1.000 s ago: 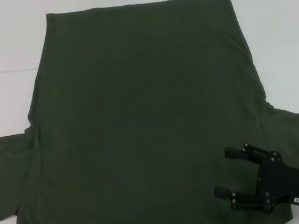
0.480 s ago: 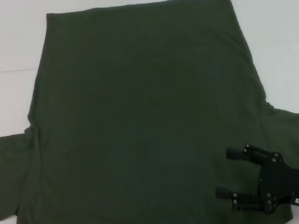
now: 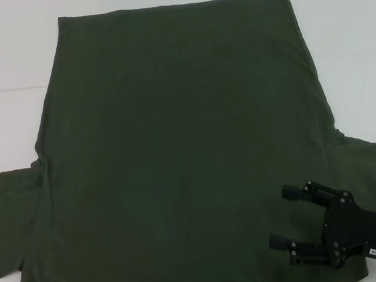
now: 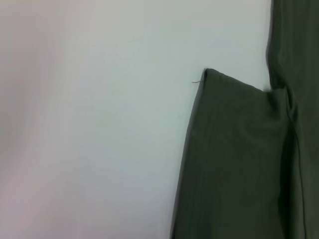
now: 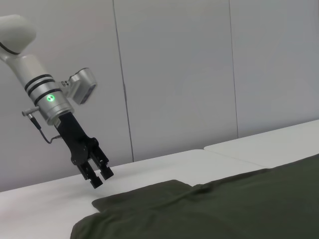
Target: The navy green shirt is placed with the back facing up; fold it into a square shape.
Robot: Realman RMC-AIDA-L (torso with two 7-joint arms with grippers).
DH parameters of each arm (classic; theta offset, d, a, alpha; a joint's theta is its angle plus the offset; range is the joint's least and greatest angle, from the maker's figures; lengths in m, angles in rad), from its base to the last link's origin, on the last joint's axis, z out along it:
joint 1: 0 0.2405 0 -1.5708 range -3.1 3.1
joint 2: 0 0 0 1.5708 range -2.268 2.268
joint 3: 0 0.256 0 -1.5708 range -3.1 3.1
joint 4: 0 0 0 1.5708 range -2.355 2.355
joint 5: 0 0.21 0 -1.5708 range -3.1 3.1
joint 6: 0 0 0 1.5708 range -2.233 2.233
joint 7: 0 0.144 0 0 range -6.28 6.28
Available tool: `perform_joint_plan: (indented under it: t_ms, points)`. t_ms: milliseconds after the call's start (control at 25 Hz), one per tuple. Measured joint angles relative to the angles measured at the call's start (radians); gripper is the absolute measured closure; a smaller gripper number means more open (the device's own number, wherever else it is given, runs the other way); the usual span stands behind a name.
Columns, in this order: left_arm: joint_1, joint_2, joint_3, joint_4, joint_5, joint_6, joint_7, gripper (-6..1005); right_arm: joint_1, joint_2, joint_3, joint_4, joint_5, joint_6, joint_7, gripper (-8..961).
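The large dark olive-green short-sleeved cotton shirt (image 3: 183,155) lies flat and spread out on the white table (image 3: 4,59), with its plain back side up. Its straight hem is at the far edge, and the two sleeves stretch out to the left and right sides nearer to the robot. The neckline side of the shirt is cut off by the lower border of the head view, so the collar cannot be seen.

The right gripper (image 3: 291,217) is above the near right part of the shirt, close to the right sleeve. Its two black fingers (image 3: 294,192) are spread apart and hold nothing. They do not touch the cloth but hang over it. The arm behind it is mostly cut off by the picture's corner.

The left gripper (image 5: 97,178) appears only in the right wrist view. It hangs in the air over the table, just beyond the tip of the left sleeve, pointing down. Its fingers are about half open and empty. The left wrist view shows only this sleeve (image 4: 234,164), the edge of the shirt's body and bare table.
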Motion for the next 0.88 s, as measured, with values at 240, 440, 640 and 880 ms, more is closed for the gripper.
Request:
perform_joint_plan:
  t_ms: [240,440,640,880]
  points:
    - [0.003,-0.007,0.012,-0.015,0.001,-0.018,0.021,302,0.0,0.0,0.0,0.002,0.0,0.0,0.0,9]
    - [0.004,-0.011,0.024,-0.023,0.019,-0.038,0.029,295,0.001,0.0,0.0,0.002,0.0,0.0,0.0,9]
    - [0.005,-0.013,0.03,-0.024,0.025,-0.054,0.034,295,0.002,0.0,0.0,0.004,0.0,0.001,0.0,9]
    - [0.007,-0.016,0.052,-0.025,0.027,-0.079,0.035,296,0.004,0.0,-0.001,0.004,0.0,0.004,0.0,9]
